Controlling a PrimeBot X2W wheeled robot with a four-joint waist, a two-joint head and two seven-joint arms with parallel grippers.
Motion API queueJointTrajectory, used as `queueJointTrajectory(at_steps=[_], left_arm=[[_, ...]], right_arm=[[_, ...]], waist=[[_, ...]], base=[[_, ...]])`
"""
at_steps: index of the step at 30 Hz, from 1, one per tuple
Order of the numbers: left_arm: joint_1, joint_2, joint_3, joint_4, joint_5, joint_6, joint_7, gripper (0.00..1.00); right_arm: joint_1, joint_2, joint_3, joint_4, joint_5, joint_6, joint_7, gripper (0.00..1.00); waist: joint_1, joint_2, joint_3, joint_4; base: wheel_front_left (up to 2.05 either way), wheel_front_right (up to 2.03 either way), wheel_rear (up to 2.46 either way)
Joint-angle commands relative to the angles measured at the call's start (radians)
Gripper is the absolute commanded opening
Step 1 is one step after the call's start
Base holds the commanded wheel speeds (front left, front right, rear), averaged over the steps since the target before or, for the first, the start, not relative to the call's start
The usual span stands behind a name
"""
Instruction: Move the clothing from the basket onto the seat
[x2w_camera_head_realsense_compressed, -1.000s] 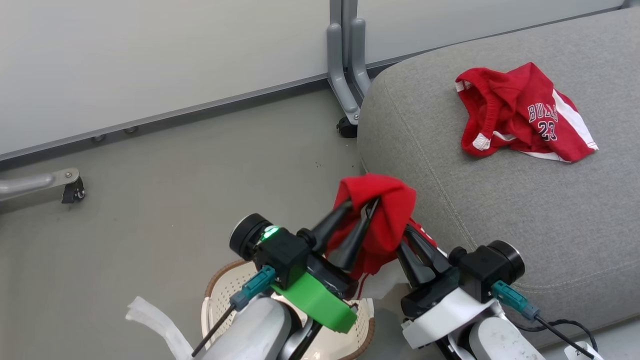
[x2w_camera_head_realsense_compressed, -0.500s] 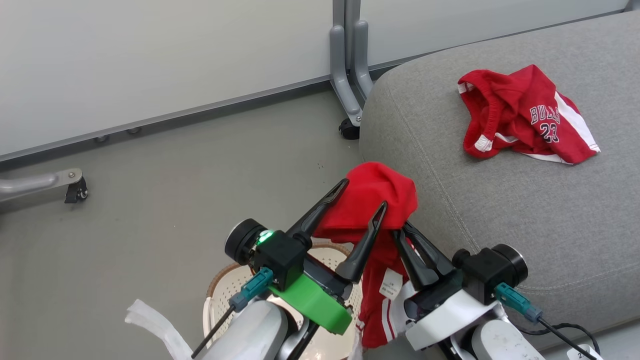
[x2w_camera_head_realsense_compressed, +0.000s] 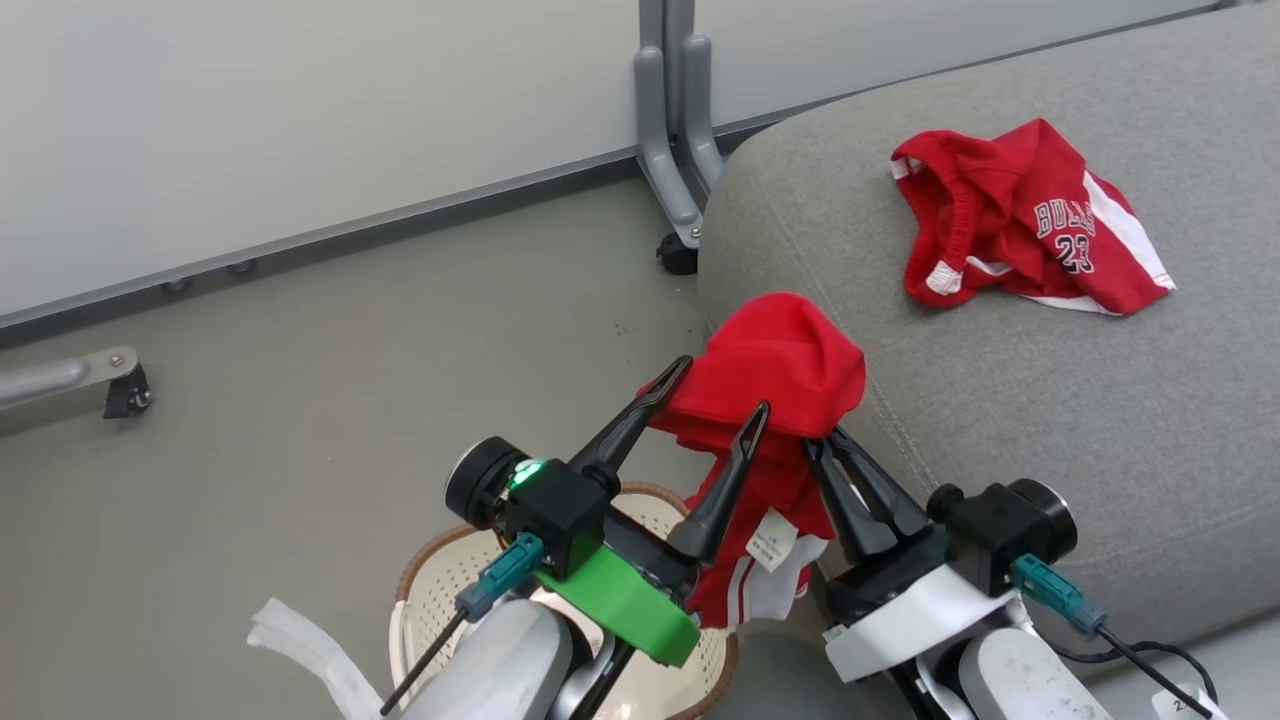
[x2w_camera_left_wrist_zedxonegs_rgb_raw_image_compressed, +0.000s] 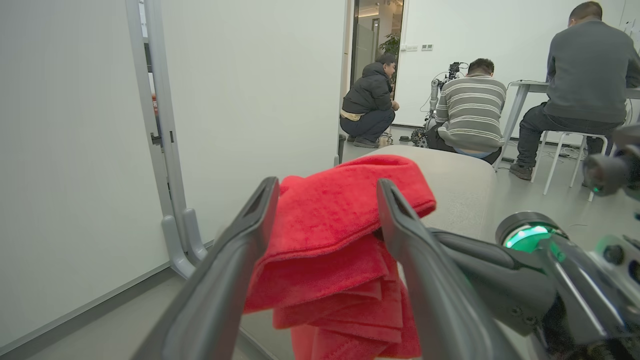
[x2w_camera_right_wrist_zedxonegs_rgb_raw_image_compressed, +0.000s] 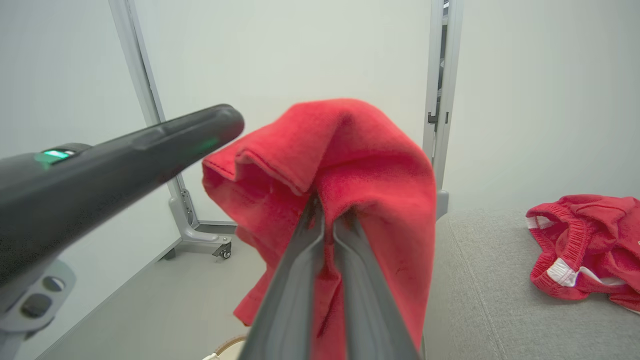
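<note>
Right, your right gripper (x2w_camera_head_realsense_compressed: 825, 438) is pinched tight on the red garment (x2w_camera_head_realsense_compressed: 780, 345), fingers together and the fabric draped over their tips like a hood. Your left gripper (x2w_camera_head_realsense_compressed: 725, 385) stands wide open, one finger on each side of the cloth, clamping nothing; whether those tips brush the fabric, I cannot tell. The red garment hangs in the air off the right gripper, its top just at the near corner of the seat (x2w_camera_head_realsense_compressed: 1000, 420). Its tail, with white stripes and a white tag (x2w_camera_head_realsense_compressed: 771, 539), dangles down over the basket (x2w_camera_head_realsense_compressed: 437, 590). The basket sits on the floor (x2w_camera_head_realsense_compressed: 300, 380) below your left gripper, just beside the seat. Up on the seat, well apart from both, a second red garment (x2w_camera_head_realsense_compressed: 1020, 230) lies crumpled, white trim showing and "BULLS 23" printed on it.
</note>
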Motion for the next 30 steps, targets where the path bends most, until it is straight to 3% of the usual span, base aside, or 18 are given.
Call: queueJointTrajectory(at_steps=[1, 8, 25, 30], left_arm=[[0.003, 0.006, -0.001, 0.0, 0.014, -0.004, 0.0, 1.0], [-0.012, 0.015, -0.004, 0.01, 0.018, -0.004, 0.0, 1.0], [-0.056, 0.032, -0.019, 0.053, 0.032, -0.004, 0.0, 1.0], [-0.089, 0.038, -0.072, 0.079, 0.015, -0.004, 0.0, 1.0]], right_arm=[[0.005, -0.001, -0.008, -0.008, -0.006, -0.001, -0.003, 0.0], [-0.006, 0.002, -0.034, -0.023, -0.014, -0.001, -0.003, 0.0], [-0.012, 0.026, -0.095, -0.07, -0.025, -0.001, -0.003, 0.0], [0.002, 0.04, -0.149, -0.1, -0.035, -0.001, -0.003, 0.0]], waist=[[0.0, 0.0, 0.008, -0.018], [0.0, 0.0, 0.035, -0.097], [0.0, 0.0, 0.111, -0.363], [0.0, 0.0, 0.142, -0.38]], base=[[0.0, 0.0, 0.0], [0.0, 0.0, 0.0], [0.0, 0.0, 0.0], [0.0, 0.0, 0.0]])
